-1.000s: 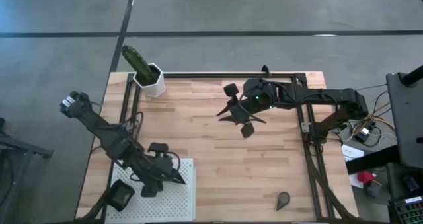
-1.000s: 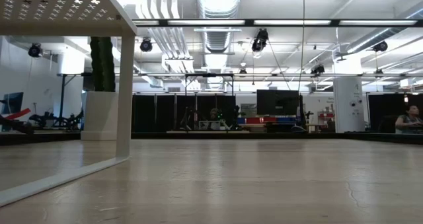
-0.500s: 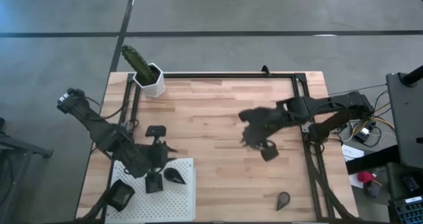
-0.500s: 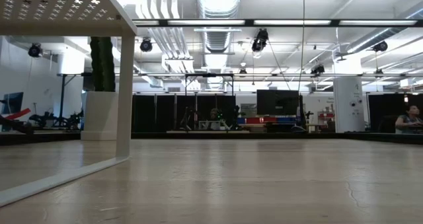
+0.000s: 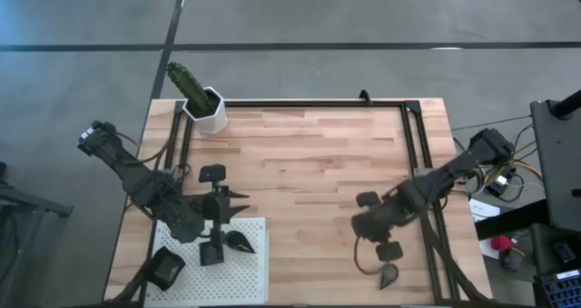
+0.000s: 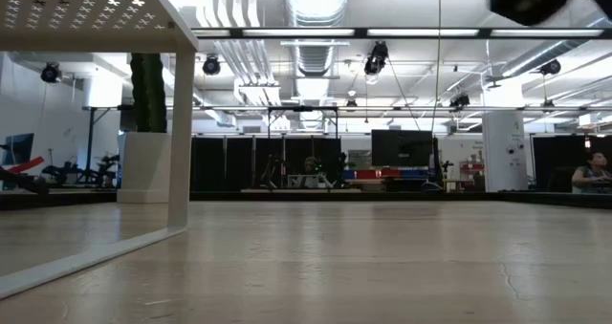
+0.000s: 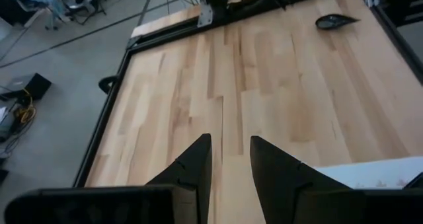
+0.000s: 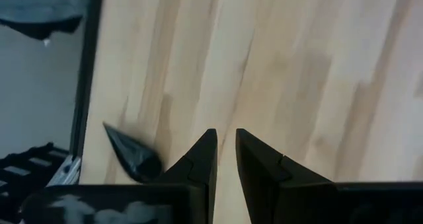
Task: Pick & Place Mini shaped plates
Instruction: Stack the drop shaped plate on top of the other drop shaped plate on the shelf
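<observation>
1. The right gripper (image 5: pixel 370 240) is hanging over the bare wood well away from the white perforated board (image 5: pixel 245 281), out toward the table's right rail, and just short of the lone teardrop plate (image 5: pixel 388 274). Its jaws are standing narrow, a thin slot between them, and nothing is sitting in that slot.

2. In the right wrist view the teardrop plate (image 8: pixel 132 156) is lying flat on the planks just beside the fingers, not between them.

3. The left gripper (image 5: pixel 229 210) is hovering at the far edge of the white perforated board, its jaws parted by a modest gap and holding nothing.

4. On the white perforated board, another teardrop plate (image 5: pixel 241 242) is resting near that far edge, a small square plate (image 5: pixel 211 251) is sitting just beside it, and a larger square plate (image 5: pixel 165 266) is lying toward the board's left corner.

5. The plates are looking small, dark, stiff and shallow, probably light; I judge they are likely to slide on the smooth wood rather than lift if nudged sideways.

6. A hard dish of this kind may chip if dropped, so a gentle set-down seems wise.

7. The best hold looks like the raised rim at the teardrop's rounded end, one finger inside and one outside; the pointed tip is offering little to pinch.
</observation>
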Available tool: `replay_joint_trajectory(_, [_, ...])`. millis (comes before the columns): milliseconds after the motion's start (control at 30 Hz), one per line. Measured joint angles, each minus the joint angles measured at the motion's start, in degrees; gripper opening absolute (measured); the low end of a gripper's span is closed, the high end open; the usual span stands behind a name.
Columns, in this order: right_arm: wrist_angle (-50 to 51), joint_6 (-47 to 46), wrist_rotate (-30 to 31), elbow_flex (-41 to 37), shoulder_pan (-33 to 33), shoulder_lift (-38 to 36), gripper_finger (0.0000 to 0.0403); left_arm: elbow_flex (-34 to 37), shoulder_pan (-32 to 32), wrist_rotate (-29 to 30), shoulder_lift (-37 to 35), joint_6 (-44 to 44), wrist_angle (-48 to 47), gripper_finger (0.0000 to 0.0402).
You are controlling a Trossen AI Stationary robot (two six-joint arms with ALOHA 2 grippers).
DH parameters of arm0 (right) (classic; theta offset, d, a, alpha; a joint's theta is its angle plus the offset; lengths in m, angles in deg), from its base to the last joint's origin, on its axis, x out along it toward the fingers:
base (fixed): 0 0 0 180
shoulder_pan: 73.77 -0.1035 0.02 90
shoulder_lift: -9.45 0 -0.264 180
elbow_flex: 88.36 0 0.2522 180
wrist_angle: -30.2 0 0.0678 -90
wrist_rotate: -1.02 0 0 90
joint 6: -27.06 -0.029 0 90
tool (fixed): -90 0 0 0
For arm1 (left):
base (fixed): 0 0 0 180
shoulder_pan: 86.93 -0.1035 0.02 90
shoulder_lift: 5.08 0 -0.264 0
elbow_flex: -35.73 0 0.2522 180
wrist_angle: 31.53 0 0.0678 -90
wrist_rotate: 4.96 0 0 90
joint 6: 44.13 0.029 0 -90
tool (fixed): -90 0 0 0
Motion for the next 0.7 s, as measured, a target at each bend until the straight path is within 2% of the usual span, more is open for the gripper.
replay_joint_trajectory(133, [-0.45,-8.44,-0.21,-4.88,-4.52,0.00,0.0052,0.00,-0.27,0.00,0.00,0.18,1.23,0.0099])
replay_joint_trajectory(267, [-3.29,-12.55,-0.47,-9.02,-8.83,0.00,0.0052,0.00,-0.69,0.01,0.02,0.25,2.93,0.0099])
replay_joint_trajectory(600, [-15.51,-13.52,-2.35,-16.42,-14.13,0.00,0.0052,0.00,-1.90,0.00,0.02,0.75,4.20,0.0099])
replay_joint_trajectory(700, [-18.52,-13.57,-4.56,-18.65,-15.18,0.00,0.0052,0.00,-2.30,0.00,0.02,0.67,4.71,0.0099])
